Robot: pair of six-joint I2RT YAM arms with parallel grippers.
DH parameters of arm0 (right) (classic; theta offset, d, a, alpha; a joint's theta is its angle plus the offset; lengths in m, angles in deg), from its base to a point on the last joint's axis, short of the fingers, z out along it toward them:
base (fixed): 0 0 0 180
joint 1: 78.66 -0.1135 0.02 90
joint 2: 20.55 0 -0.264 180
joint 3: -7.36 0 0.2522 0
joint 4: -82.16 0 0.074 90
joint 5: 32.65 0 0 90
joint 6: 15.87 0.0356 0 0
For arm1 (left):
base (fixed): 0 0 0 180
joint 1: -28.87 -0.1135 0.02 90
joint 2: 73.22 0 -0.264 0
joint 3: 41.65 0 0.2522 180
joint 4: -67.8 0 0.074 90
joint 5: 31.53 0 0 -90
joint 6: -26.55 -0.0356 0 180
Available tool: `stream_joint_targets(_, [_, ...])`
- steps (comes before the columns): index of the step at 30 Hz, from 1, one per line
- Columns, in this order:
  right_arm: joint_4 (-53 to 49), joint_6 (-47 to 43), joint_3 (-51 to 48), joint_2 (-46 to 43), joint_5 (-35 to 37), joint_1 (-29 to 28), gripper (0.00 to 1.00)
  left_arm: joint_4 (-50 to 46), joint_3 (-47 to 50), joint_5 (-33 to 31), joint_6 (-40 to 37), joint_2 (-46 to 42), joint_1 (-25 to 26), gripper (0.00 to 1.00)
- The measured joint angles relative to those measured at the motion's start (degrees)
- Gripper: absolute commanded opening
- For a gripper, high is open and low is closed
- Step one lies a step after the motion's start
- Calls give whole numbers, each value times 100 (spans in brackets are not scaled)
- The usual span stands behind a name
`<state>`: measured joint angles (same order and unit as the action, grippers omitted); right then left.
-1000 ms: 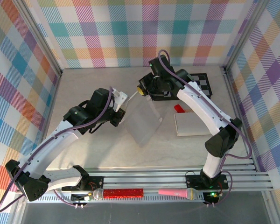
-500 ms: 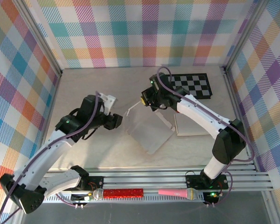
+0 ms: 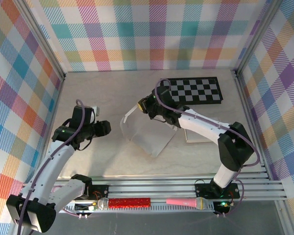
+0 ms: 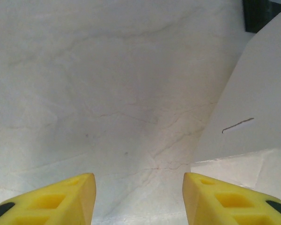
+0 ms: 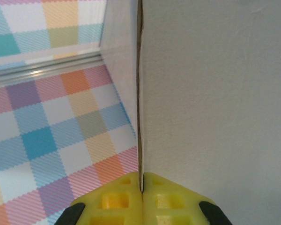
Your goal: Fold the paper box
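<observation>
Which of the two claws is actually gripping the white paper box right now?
The right claw, pinched shut on an edge of the white paper box. The left claw stands open over the pale tabletop, holding nothing.

The pale desk (image 3: 112, 161) has a black-and-white checkerboard (image 3: 193, 90) at the back. A white paper box (image 3: 149, 139) rests in the middle.

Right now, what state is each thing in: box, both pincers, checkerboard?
paper box: partly folded, one panel lifted.
right pincer: shut on the paper box's lifted panel edge.
left pincer: open, empty, apart from the paper box.
checkerboard: lying flat, untouched.
</observation>
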<state>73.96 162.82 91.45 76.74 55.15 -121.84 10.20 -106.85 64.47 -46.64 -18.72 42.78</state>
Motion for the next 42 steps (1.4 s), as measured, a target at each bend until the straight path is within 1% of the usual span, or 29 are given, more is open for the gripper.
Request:
stream_joint_targets(2, [584, 0, -262, 120, -81, -7, 0, 0, 96, 61, 105, 4, -37, 49])
stream_joint_targets(7, [1366, -2, -885, 229, -153, -37, 0, 31, 162, 157, 181, 33, -96, 46])
stream_joint_targets(12, [2415, -66, -1475, 232, -216, -42, 0, 212, 369, 291, 162, 31, -101, 42])
stream_joint_targets(16, [3176, -103, -1847, 254, -328, -42, 0, 382, 737, 542, 90, 2, -105, 34])
stream_joint_targets(20, [3779, -129, -2006, 361, -483, -42, 0, 520, 1036, 761, -35, -81, -103, 34])
stream_joint_targets(23, [4081, -127, -2011, 442, -586, -42, 0, 577, 1043, 791, -35, -90, -103, 33])
stream_joint_targets(31, [4288, -256, -1998, 485, -756, -39, 0, 702, 1036, 715, 13, -83, -96, 33])
stream_joint_targets(36, [4968, -254, -2251, 946, -949, -28, 0, 697, 1036, 675, 31, -83, -96, 33])
stream_joint_targets(38, [5429, -234, -2393, 1156, -997, -28, 0, 697, 1036, 649, 33, -83, -94, 33])
stream_joint_targets(42, [5683, -232, -2474, 1174, -1069, -13, 0, 719, 1036, 647, 70, -83, -94, 33])
